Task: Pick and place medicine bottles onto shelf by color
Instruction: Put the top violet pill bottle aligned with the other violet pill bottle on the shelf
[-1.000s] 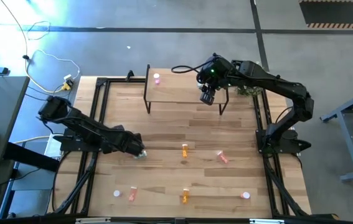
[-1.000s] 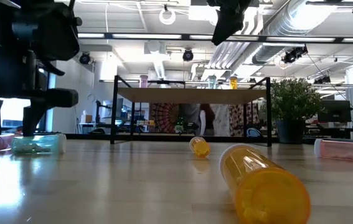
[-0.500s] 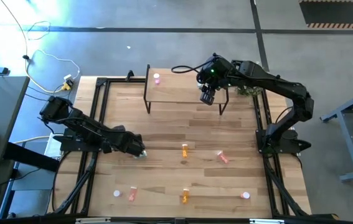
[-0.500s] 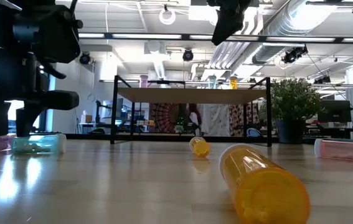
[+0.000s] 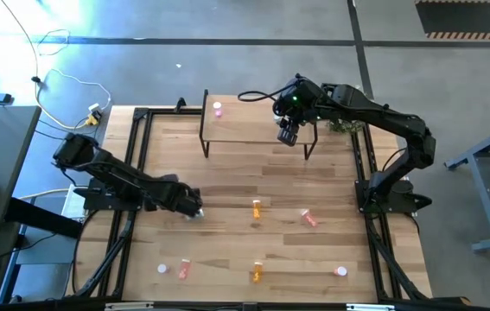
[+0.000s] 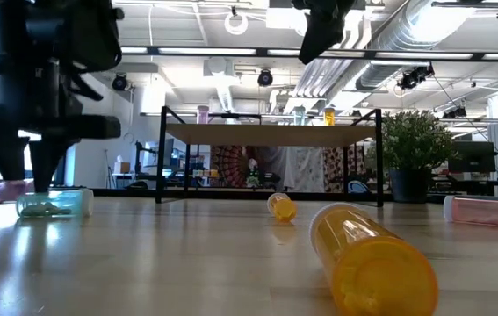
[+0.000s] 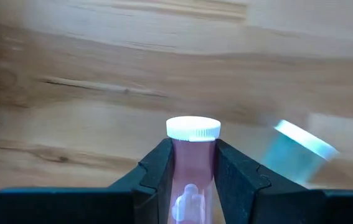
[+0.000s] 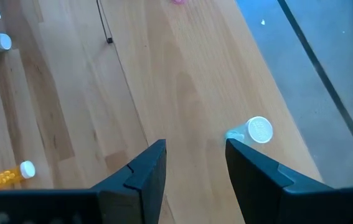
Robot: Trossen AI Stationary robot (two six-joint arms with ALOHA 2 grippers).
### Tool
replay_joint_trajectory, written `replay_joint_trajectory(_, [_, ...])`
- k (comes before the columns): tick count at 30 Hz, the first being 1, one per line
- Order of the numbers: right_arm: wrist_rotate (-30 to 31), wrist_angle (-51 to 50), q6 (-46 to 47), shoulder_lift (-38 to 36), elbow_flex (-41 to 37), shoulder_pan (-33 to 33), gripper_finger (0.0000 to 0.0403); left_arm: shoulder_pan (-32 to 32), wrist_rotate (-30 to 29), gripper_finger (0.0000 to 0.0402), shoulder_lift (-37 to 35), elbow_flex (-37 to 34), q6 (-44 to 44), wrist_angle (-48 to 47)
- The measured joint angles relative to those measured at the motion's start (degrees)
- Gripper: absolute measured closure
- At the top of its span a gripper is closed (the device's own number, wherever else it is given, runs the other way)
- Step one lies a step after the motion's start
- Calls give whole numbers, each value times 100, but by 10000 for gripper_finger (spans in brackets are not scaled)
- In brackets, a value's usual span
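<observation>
My left gripper [image 5: 194, 209] is at the table's left middle, shut on a pink medicine bottle [image 7: 192, 168] with a white cap. A pale green bottle [image 6: 54, 204] lies on its side on the table just beside it. My right gripper [image 5: 289, 136] hangs open over the right part of the wooden shelf [image 5: 253, 130]. A pale green bottle [image 8: 251, 132] stands on the shelf ahead of its fingers. A pink bottle [image 5: 218, 109] stands at the shelf's far left, and an orange one [image 6: 328, 116] also shows on top. My left gripper pinches the pink bottle's body [image 7: 192, 155] between its two fingers, just behind the white cap [image 7: 193, 128]. The fingers point down across the bottle, and the cap sticks out past the fingertips. In the low view the bottle [image 6: 7, 189] is just off the table.
Loose bottles lie on the tabletop: an orange one [image 5: 256, 208] and a salmon one [image 5: 308, 218] in the middle, and pink [image 5: 183, 269], orange [image 5: 257, 273] and another [image 5: 340, 271] near the front edge. A plant [image 6: 415, 149] stands at the far right.
My left gripper has shut on the pink bottle and raised it slightly off the table. The pale green bottle beside it has stayed where it lay.
</observation>
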Motion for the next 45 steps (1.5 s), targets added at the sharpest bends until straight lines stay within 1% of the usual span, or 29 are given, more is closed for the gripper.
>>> replay_joint_trajectory(4, [-123,-2,167,0,0,4,245,0,-165,313,-300,139,279,0])
replay_joint_trajectory(7, [-243,-2,287,0,0,4,245,0,-414,313,-614,205,465,-21])
replay_joint_trajectory(10, [-248,-2,419,2,0,4,245,0,-828,313,-932,275,644,3])
replay_joint_trajectory(15, [-248,-2,634,2,0,4,245,0,-1733,313,-1424,420,1161,2])
replay_joint_trajectory(18, [-251,14,905,2,0,4,245,0,-2281,311,-1634,481,1736,155])
replay_joint_trajectory(22, [-251,54,1225,2,0,4,245,19,-2993,310,-1882,481,2560,709])
replay_joint_trajectory(24, [-253,88,1371,2,0,4,245,73,-3286,310,-1935,481,3057,1089])
replay_joint_trajectory(27, [-253,155,1602,2,0,4,245,225,-3545,309,-1987,481,3975,1592])
replay_joint_trajectory(33, [-237,275,1879,2,0,2,245,561,-3605,309,-1982,481,5734,2727])
replay_joint_trajectory(39, [-218,496,1939,2,0,2,245,823,-3568,309,-1982,481,7359,3741])
replay_joint_trajectory(42, [-218,683,2110,2,0,2,245,949,-3430,309,-1982,481,8013,4157])
replay_joint_trajectory(45, [-260,908,2132,2,0,11,245,1086,-3126,309,-1982,481,8610,4575])
